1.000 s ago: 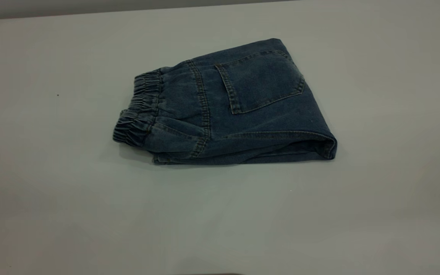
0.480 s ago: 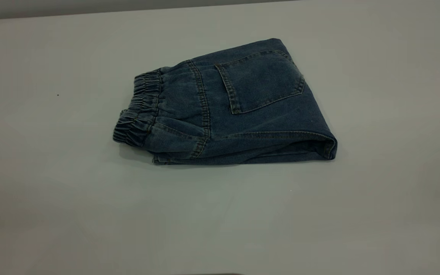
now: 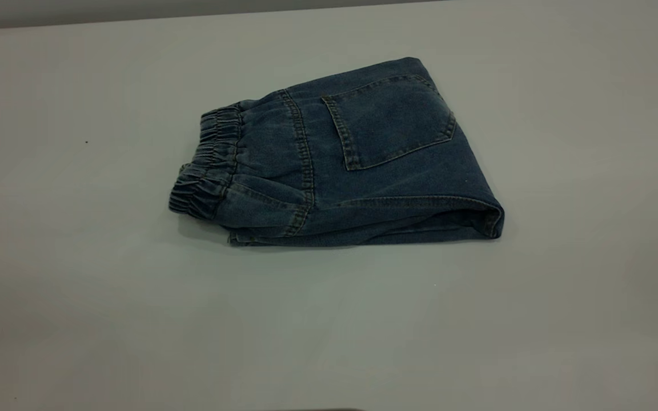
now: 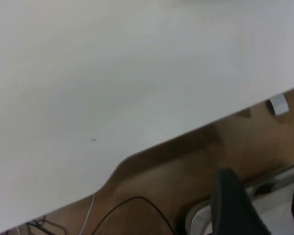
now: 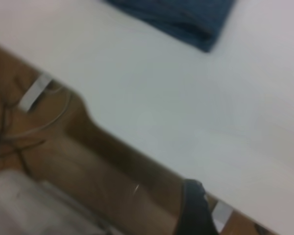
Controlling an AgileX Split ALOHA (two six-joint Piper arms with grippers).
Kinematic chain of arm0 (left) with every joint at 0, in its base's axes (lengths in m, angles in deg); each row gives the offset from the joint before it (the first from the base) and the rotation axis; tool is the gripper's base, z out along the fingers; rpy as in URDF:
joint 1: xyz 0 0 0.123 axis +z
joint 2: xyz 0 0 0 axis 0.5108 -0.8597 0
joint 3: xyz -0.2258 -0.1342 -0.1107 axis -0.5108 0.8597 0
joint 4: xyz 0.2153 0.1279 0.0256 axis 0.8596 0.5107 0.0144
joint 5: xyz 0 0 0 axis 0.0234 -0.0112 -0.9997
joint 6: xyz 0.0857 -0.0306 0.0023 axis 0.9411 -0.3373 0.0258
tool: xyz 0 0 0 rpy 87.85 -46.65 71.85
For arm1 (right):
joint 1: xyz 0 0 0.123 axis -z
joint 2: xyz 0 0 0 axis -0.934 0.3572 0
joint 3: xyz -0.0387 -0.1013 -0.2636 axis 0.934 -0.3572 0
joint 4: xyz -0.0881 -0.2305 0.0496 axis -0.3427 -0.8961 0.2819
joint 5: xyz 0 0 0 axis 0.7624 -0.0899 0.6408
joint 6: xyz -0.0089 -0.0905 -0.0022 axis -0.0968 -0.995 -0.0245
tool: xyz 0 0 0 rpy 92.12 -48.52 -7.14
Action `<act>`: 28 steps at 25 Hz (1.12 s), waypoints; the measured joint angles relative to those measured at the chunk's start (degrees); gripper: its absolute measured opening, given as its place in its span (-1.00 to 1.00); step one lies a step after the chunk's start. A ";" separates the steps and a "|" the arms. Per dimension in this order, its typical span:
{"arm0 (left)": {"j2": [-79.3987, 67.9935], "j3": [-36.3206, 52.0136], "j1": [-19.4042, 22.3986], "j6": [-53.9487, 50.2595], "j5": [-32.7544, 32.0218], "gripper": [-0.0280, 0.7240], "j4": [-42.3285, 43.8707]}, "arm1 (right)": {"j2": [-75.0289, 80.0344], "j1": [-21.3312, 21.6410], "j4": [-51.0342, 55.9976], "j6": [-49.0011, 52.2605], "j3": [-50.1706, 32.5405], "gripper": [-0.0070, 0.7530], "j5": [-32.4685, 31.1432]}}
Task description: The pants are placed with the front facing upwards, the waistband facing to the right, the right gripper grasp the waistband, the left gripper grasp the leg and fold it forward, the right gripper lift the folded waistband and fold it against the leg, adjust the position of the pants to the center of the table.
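One pair of pants [image 3: 357, 165] lies folded into a compact bundle on the table [image 3: 77, 285], slightly above and right of the middle of the exterior frame. One gathered waistband [image 3: 206, 162] forms the bundle's left end; one stitched patch pocket [image 3: 389, 123] faces up on the top layer, and the folded edge sits at the lower right. No brand, label or writing can be read on the denim or anywhere else.

Neither arm shows in the exterior frame. In the left wrist view, two dark fingers of the left gripper [image 4: 232, 205] sit at the lower right, over the brown floor beyond the table's edge, with no denim in sight; its jaws are parted. In the right wrist view, one dark finger of the right gripper [image 5: 193, 208] shows at the bottom edge, also off the table's edge, with a corner of the pants at the top of that frame, well apart from it; its jaws cannot be judged.
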 joint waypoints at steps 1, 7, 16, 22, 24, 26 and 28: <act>0.19 0.00 1.36 0.05 0.00 -0.17 -0.04 | 0.00 3.61 -0.01 0.00 0.00 0.13 0.00; 0.20 0.00 14.30 0.05 0.00 -0.17 -0.19 | -2.50 27.75 -0.04 0.00 0.00 0.13 0.00; 6.71 0.00 22.53 0.05 -0.20 -0.17 -0.18 | -15.10 38.30 0.01 0.00 0.00 0.13 -0.59; 17.89 0.00 22.52 0.05 -0.83 -0.17 -0.18 | -15.10 38.30 0.13 -0.06 0.00 0.13 -0.59; 18.48 -0.06 22.52 0.05 -1.49 -0.17 -0.18 | -15.10 38.30 0.15 -0.06 0.00 0.13 -0.59; 18.48 -0.06 22.52 0.05 -1.50 -0.17 -0.25 | -15.10 38.30 0.15 -0.06 0.00 0.13 -0.59; 18.48 -0.06 22.52 0.05 -1.50 -0.17 -0.25 | -15.10 38.30 0.15 -0.06 0.00 0.13 -0.59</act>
